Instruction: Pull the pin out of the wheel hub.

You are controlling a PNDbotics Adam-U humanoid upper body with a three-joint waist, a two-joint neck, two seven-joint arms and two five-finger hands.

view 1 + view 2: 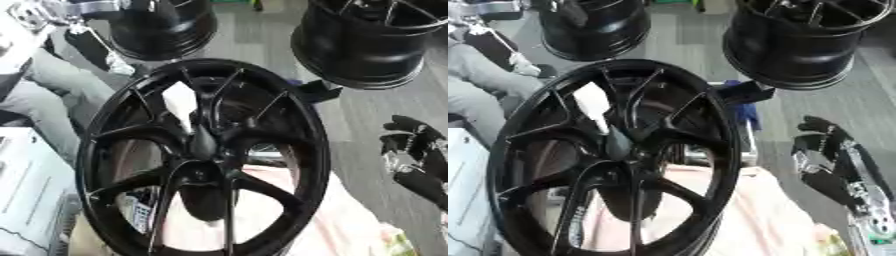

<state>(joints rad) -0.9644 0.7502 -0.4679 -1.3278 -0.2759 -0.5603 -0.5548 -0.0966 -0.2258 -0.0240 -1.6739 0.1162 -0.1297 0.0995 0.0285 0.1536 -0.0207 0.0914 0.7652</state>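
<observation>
My right hand (833, 165) sits at the right edge of the frame, black with silver joints, its fingers (411, 127) partly curled and closed on nothing that I can see; it is well apart from the wheel. My left hand shows at the upper left of both views.

The wheel hub (206, 160) fills the middle of the frame, lying nearly flat with its face turned up, over a pale pink cloth (772, 215) at the lower right. It is glossy black, with thin forked spokes running from the rim to a dark centre. At that centre, just above the middle, a dark rounded shape (203, 142) stands out from the spokes. I judge it to be the pin, though I cannot tell for sure.

To do this step well, I would bring my left hand in from the left, line my fingers up with the centre before closing, and draw straight out along the axle line so the wheel does not tip.

Beyond, at the top of the frame, two more black rims (807, 40) lie on the grey floor.
</observation>
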